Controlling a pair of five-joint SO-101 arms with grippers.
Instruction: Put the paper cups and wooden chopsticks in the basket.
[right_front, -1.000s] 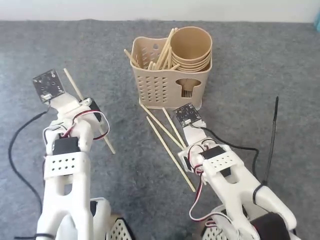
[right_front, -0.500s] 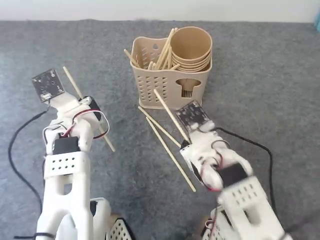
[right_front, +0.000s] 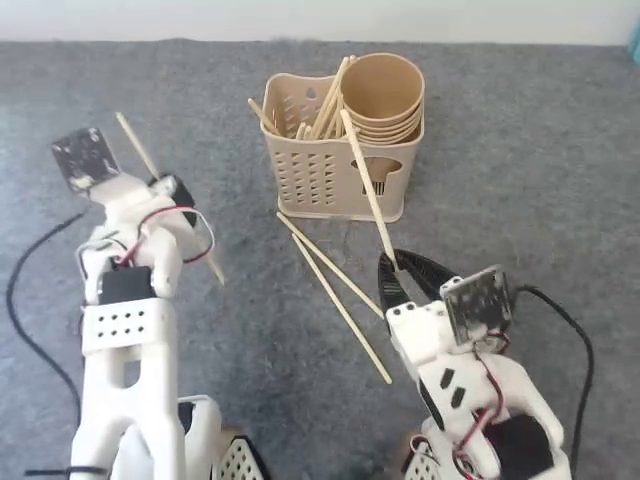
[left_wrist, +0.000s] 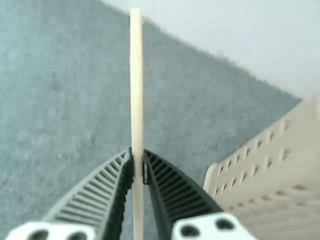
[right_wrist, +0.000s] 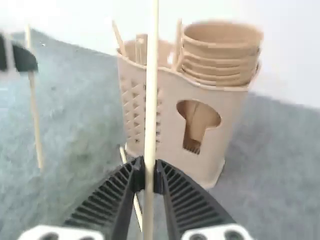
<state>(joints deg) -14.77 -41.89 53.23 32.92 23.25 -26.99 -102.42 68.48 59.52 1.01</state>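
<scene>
A beige perforated basket stands at the back middle of the grey carpet, with stacked paper cups and several chopsticks in it. My right gripper is shut on a chopstick that tilts up toward the front of the basket; the same chopstick runs between its jaws. My left gripper is shut on another chopstick, lifted off the carpet left of the basket; in the left wrist view that chopstick sticks out past the jaws. Two chopsticks lie on the carpet in front of the basket.
Grey carpet covers the whole table, with open floor to the left and right of the basket. A black cable trails from the right arm at the lower right. A pale wall edge runs along the back.
My right gripper took one chopstick off the carpet and raised it straight up, tilting it up toward the basket. My left gripper lifted its chopstick slightly and shifted back and left.
</scene>
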